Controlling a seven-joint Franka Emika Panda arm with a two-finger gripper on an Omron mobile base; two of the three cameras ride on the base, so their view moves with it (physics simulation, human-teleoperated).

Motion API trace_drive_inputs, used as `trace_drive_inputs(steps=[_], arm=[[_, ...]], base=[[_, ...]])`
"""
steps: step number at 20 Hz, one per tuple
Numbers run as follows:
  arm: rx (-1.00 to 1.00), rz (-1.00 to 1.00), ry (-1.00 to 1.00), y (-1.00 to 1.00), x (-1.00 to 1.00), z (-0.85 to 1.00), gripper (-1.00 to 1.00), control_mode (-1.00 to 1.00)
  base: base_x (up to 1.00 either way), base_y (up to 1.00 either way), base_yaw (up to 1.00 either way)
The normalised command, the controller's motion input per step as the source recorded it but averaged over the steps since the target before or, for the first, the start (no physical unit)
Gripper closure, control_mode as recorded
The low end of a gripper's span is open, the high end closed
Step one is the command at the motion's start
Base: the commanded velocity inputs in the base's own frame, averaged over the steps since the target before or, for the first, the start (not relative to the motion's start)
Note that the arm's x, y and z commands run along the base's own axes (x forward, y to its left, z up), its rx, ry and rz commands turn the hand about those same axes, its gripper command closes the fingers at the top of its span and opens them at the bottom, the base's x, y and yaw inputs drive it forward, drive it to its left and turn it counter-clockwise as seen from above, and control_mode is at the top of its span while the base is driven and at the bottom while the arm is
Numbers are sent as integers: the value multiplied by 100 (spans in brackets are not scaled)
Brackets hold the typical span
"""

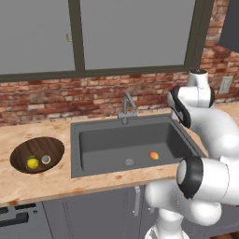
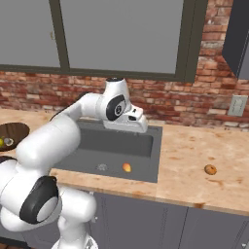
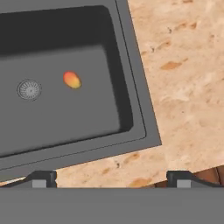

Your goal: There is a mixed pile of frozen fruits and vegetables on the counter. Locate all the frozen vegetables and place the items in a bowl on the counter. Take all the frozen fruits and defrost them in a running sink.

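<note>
My gripper (image 3: 111, 179) stands wide open, nothing between the fingertips. In the hand view, the mango (image 3: 72, 80) lies at eleven o'clock on the floor of the sink (image 3: 65, 120), near the drain (image 3: 29, 90). In the right base view, a brown fruit (image 2: 210, 169) sits on the counter (image 2: 187, 146), past the sink's three o'clock side. In the left base view, at nine o'clock from the sink, the wooden bowl (image 1: 37, 145) holds a lemon (image 1: 32, 163) and a pale round piece (image 1: 46, 159).

The white, rounded metal-and-plastic-looking arm with dark joints (image 1: 217, 133) rises from five o'clock in the left base view and seven o'clock in the right, its black-ringed white wrist (image 2: 115, 102) near twelve; the dark two-finger gripper (image 3: 112, 179) stands wide open, fingertips at seven and five o'clock in the hand view
</note>
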Motion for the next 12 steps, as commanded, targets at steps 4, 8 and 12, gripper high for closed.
trace_drive_inputs(steps=[4,8,12], arm=[[7,-32,3,-84,-57,29,-100,-100],[0,-24,0,-94,-44,1,-100,-100],[0,-19,0,-94,-38,0,-100,-100]], base=[[0,0,0],[0,0,0],[0,0,0]])
